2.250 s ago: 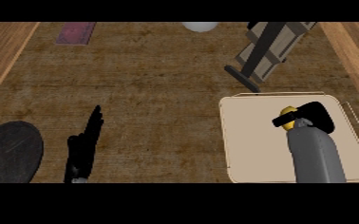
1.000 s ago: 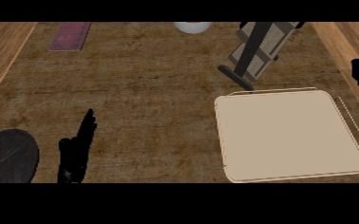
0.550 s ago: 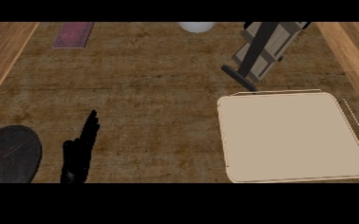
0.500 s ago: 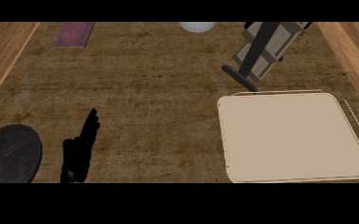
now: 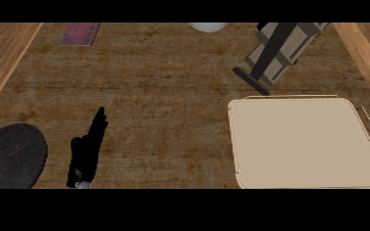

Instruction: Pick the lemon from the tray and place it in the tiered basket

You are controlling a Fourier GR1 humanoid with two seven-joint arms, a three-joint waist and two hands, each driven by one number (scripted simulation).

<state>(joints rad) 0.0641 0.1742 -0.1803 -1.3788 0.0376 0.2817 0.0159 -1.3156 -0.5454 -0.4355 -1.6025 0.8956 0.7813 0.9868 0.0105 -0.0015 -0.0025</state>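
Note:
The beige tray point(image 5: 296, 142) lies at the lower right of the counter with nothing on it. No lemon shows anywhere in the head view. The tiered basket point(image 5: 278, 51), a tan and black frame, stands at the upper right just beyond the tray. My left hand point(image 5: 86, 149) rests at the lower left with its fingers straight, pointing up the view, holding nothing. My right hand and its forearm are out of the picture.
A dark round plate point(image 5: 18, 154) sits at the left edge beside my left hand. A maroon flat object point(image 5: 80, 33) lies at the upper left and a white rounded object point(image 5: 208, 27) at the top centre. Wooden borders run along both sides.
My right hand, which was shut on the lemon over the tray, has left the view with it. The tray now lies bare. The left hand has barely shifted.

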